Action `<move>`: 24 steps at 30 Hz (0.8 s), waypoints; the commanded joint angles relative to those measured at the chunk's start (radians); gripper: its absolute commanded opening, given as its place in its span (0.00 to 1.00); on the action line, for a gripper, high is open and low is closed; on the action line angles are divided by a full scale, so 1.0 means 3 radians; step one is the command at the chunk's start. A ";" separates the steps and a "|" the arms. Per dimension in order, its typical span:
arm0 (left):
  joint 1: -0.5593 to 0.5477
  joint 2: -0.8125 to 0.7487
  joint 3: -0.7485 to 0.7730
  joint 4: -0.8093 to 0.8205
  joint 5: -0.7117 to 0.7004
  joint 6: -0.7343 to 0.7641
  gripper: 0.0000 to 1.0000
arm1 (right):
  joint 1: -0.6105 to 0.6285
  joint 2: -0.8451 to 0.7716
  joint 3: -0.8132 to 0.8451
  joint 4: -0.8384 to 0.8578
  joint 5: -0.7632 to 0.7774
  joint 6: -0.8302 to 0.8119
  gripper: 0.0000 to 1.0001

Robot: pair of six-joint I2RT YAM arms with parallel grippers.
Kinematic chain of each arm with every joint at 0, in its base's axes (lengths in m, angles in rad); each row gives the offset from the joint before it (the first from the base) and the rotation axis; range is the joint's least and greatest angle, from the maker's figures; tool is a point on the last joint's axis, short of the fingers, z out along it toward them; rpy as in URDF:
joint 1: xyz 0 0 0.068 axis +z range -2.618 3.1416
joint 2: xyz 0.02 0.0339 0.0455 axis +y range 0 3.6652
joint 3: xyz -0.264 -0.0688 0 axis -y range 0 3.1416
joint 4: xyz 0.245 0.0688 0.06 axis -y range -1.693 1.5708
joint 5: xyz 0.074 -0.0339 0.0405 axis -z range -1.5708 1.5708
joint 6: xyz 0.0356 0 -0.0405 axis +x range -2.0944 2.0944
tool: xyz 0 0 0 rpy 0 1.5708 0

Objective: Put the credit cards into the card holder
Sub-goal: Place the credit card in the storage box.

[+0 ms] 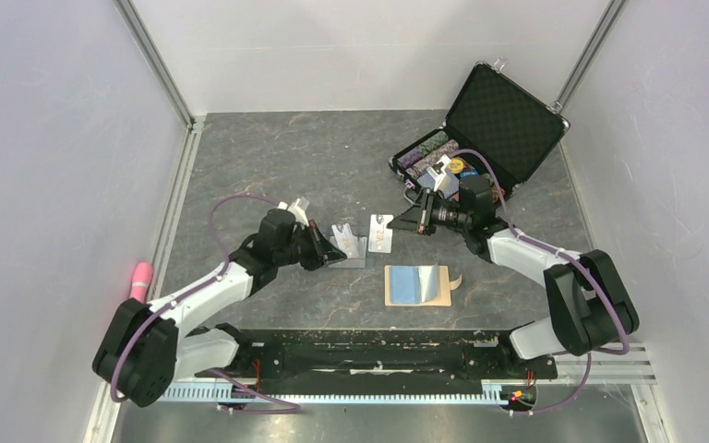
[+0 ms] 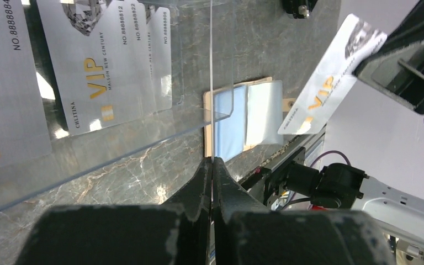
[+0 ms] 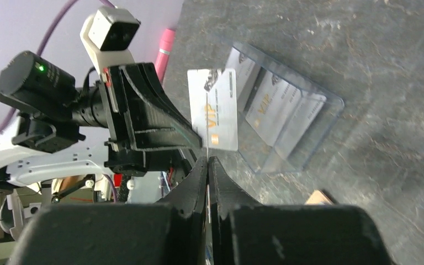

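A: Well, the left gripper (image 2: 211, 165) is clamping down on a credit card over a clear plastic box (image 2: 143, 143), with its jaws pressed right together on that card.

B: And the stacked credit cards (image 2: 105, 66) are lying inside that box, overlapping one another, with gold VIP lettering facing up.

A: Over on the other side, the right gripper (image 3: 207, 160) is pinching a single credit card (image 3: 215, 110) by its long edge, fingers shut on it.

B: From above, that card is hanging just beside the box, on its right. Whether the two are touching, I cannot tell.

A: The two grippers are pointing toward each other, with the held cards between them.

B: The card holder (image 1: 417, 284) is lying open on the grey table (image 1: 286, 166), its light blue lining facing up. It is sitting nearer the arm bases and apart from both grippers.

A: At the back right, a black poker-chip case (image 1: 503, 115) is standing with its lid up and chips showing inside.

B: And a pink object (image 1: 140, 280) is resting by the left wall, well apart from everything else.
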 commanded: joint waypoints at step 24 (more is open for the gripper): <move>-0.0033 0.0098 0.0561 -0.0711 -0.0097 0.0503 0.35 | -0.0282 -0.0610 -0.0220 -0.1694 0.0179 -0.1200 0.00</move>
